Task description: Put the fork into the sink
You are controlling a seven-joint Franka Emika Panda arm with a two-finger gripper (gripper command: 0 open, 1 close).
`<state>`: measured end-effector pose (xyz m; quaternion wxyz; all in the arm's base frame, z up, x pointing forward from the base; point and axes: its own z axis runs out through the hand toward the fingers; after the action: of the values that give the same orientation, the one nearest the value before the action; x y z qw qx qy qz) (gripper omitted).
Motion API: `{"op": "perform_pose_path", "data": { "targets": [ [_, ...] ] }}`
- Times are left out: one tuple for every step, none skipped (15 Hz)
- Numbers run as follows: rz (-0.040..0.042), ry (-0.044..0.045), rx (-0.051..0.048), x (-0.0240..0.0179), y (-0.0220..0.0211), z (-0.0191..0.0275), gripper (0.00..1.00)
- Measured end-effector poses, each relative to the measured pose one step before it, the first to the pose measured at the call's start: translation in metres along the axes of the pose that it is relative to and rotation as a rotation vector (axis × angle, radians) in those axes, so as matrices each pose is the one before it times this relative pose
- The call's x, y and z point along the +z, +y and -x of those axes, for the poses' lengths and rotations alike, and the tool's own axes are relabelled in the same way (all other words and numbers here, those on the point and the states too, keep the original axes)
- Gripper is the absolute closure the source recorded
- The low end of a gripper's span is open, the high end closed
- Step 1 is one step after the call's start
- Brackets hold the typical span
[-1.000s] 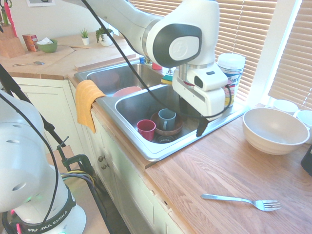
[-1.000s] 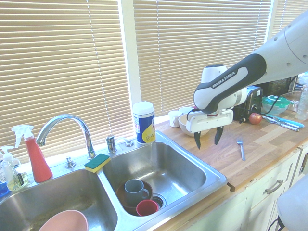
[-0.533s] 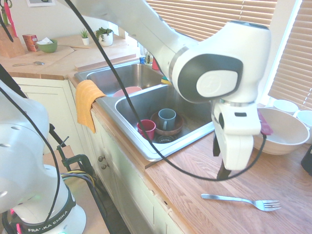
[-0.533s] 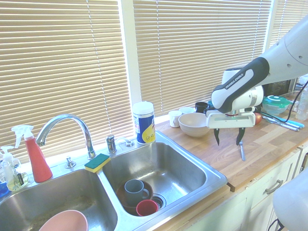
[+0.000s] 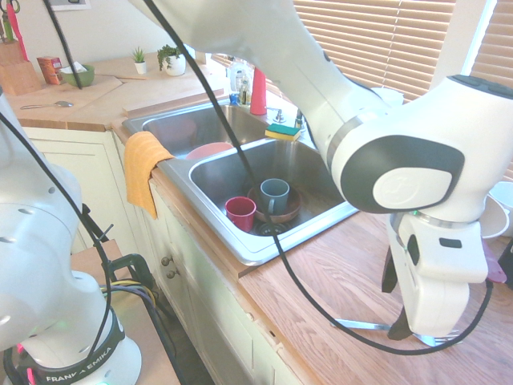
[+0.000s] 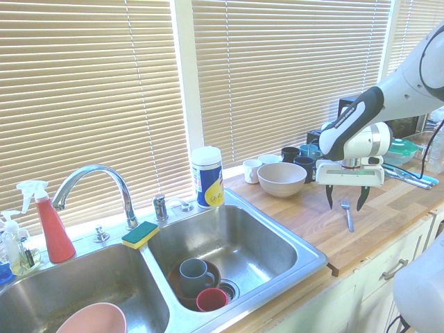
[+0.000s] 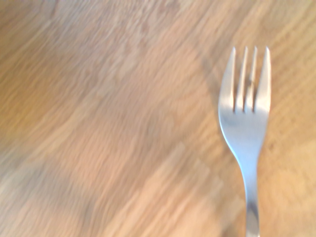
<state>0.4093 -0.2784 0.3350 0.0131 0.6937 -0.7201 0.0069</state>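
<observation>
The fork (image 6: 347,214) lies flat on the wooden counter to the right of the sink (image 6: 306,257), tines toward the window. My gripper (image 6: 344,200) hangs open just above its tine end, one finger on each side, holding nothing. In the first exterior view the gripper (image 5: 394,303) hides most of the fork (image 5: 357,324); only the handle shows. The wrist view shows the fork (image 7: 245,123) close up on the bare wood. The sink (image 5: 258,250) has two steel basins.
The near basin holds a grey mug (image 6: 195,272) on a brown dish and a red cup (image 6: 211,300). A pink bowl (image 6: 91,320) sits in the far basin. A big white bowl (image 6: 281,179) and several mugs stand behind the fork. An orange towel (image 5: 143,167) hangs over the sink edge.
The arm swung from above the counter beside the sink's near basin and came down over the fork. The gripper stayed open; the fork has not moved.
</observation>
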Motion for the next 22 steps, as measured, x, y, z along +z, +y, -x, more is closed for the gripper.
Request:
{"op": "perform_pose_path", "data": {
  "targets": [
    [0.00567, -0.00545, 0.00527, 0.00474, -0.00236, -0.00383, 1.0],
    [0.00296, -0.00569, 0.00707, 0.00373, -0.00198, -0.00283, 1.0],
    [-0.00249, -0.00575, 0.00391, 0.0016, -0.00215, -0.00299, 1.0],
    [-0.00381, -0.00016, -0.00109, -0.00008, -0.00183, -0.0026, 1.0],
    [0.0001, 0.00103, 0.00148, 0.00091, -0.00015, -0.00133, 1.0],
    [0.00096, -0.00033, 0.00244, 0.00071, 0.00058, -0.001, 1.0],
    [0.00039, -0.00017, 0.00258, 0.00026, 0.00073, -0.00112, 1.0],
    [0.0013, -0.00051, 0.00151, 0.00088, 0.00054, -0.00052, 1.0],
    [0.00171, -0.00081, 0.00266, 0.0018, 0.00072, -0.00083, 1.0],
    [0.00113, -0.00112, 0.00081, 0.00222, 0.00006, 0.00029, 1.0],
    [0.00063, -0.00177, 0.00037, 0.00197, -0.00029, 0.00084, 1.0],
    [-0.00149, -0.00036, -0.00091, 0.00008, -0.00072, 0.00089, 1.0],
    [-0.00163, 0.00021, -0.00234, 0.00014, -0.00096, 0.00131, 1.0],
    [-0.00227, 0.00058, -0.00194, -0.00011, -0.00095, 0.00108, 1.0],
    [-0.0012, 0.00034, -0.00141, -0.00002, -0.00064, 0.00075, 1.0],
    [-0.0003, 0.00021, -0.00015, 0.00008, -0.0001, 0.00006, 1.0],
    [-0.0009, 0.00057, 0.00005, -0.00008, -0.00009, -0.00008, 1.0],
    [-0.00161, 0.00107, 0.00002, 0.0, -0.00021, -0.00012, 1.0],
    [-0.00305, 0.00182, 0.00028, -0.00003, -0.00032, -0.00024, 1.0],
    [-0.0041, 0.00235, 0.00033, -0.00027, -0.00044, -0.00031, 1.0],
    [-0.00457, 0.00181, 0.00164, -0.00063, -0.00032, -0.00062, 1.0],
    [-0.00763, 0.00312, 0.00397, -0.00124, -0.00025, -0.00159, 1.0]
  ]
}}
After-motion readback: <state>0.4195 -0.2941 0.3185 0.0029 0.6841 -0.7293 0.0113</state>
